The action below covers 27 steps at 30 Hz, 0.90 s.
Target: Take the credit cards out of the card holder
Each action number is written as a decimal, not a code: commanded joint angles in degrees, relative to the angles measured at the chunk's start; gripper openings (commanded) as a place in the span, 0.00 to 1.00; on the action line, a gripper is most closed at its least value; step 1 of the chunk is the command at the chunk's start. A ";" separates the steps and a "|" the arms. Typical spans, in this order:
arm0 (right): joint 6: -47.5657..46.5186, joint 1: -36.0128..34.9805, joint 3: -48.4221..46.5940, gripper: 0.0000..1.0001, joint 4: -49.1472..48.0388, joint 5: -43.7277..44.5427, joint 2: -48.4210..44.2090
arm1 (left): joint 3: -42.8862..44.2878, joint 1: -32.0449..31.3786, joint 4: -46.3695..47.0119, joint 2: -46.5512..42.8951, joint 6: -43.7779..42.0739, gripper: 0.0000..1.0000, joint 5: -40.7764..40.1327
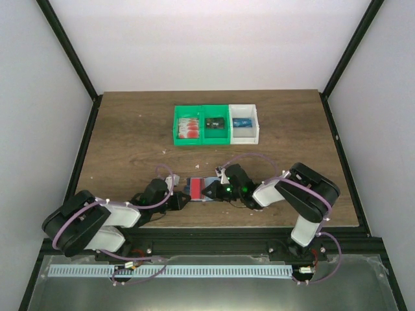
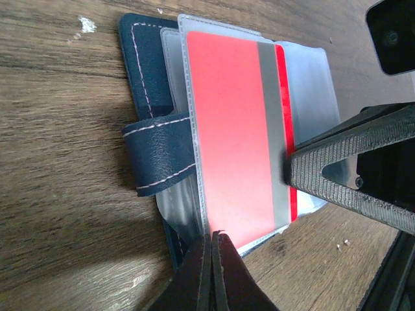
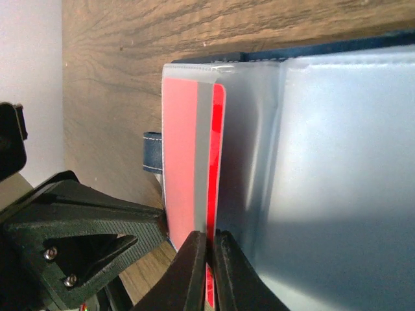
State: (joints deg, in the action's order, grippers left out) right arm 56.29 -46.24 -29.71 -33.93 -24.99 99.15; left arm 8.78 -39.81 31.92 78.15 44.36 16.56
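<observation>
The navy card holder (image 1: 192,179) lies open near the table's front, its clear inner sleeves (image 2: 305,84) spread out. A red credit card (image 2: 233,129) with a grey stripe sticks partway out of a sleeve. My left gripper (image 2: 214,236) is shut, pinching the sleeve edge of the card holder at the card's corner. My right gripper (image 3: 209,243) is shut on the bright red edge of the card (image 3: 188,155), with the clear sleeves (image 3: 337,162) beside it. In the top view the left gripper (image 1: 183,197) and the right gripper (image 1: 209,192) meet over the holder.
At the back stand two green bins and a white bin (image 1: 245,133): one green bin (image 1: 176,129) holds red-and-white cards, the other (image 1: 216,137) a dark card, the white one a blue card. The table's front edge (image 1: 214,227) is close behind the grippers.
</observation>
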 commanded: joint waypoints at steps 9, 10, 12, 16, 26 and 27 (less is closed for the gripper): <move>-2.07 1.43 2.16 0.00 -1.72 -2.14 -1.68 | -0.17 -0.56 -2.91 1.87 0.05 0.00 -1.53; -2.02 1.89 2.52 0.00 -2.48 -3.03 -1.40 | -0.14 -0.59 -2.98 2.03 0.11 0.00 -1.57; -2.07 2.43 3.24 0.01 -3.60 -4.10 -1.32 | -0.09 -0.58 -3.09 2.25 0.18 0.00 -1.70; -2.75 3.03 3.39 0.03 -3.57 -4.63 -1.53 | -0.16 -0.57 -3.18 2.61 0.33 0.00 -2.05; -3.26 3.27 3.15 0.06 -3.87 -5.86 -1.68 | 0.16 -0.53 -3.49 3.21 0.29 0.00 -2.14; -3.25 3.35 3.15 0.01 -3.91 -5.86 -1.67 | 0.11 -0.55 -3.41 3.33 0.36 0.00 -2.08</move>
State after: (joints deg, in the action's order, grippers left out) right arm 54.13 -43.22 -26.83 -37.63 -29.87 97.86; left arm 9.13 -40.12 33.04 79.57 44.82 16.10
